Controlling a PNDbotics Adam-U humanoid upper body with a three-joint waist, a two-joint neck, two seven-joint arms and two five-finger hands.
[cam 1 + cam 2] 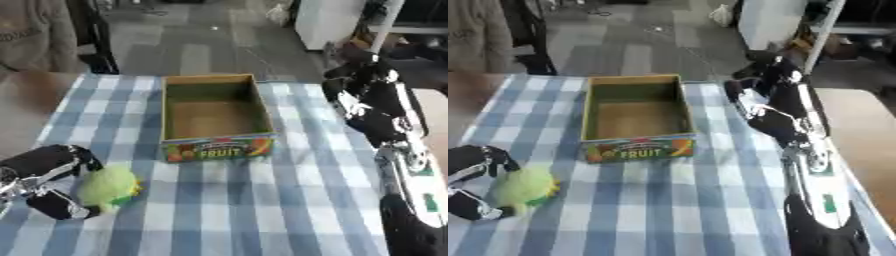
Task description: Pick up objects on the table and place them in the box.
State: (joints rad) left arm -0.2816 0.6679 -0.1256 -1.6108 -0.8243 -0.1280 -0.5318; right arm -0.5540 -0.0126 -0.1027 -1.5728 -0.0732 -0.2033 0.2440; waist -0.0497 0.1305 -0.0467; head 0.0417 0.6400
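Left robot hand (52,182) closes around a green plush toy (108,187) on the checked tabletop (262,210).

The toy sits near the tabletop's left front edge, with the black fingers and thumb curled round its left side. The open cardboard box (215,116), its front printed FRUIT, stands mid-tabletop, well apart from the toy, and nothing shows inside it. The right robot hand (750,95) hangs past the box's right side at the far edge; whether its fingers are open or curled cannot be told.
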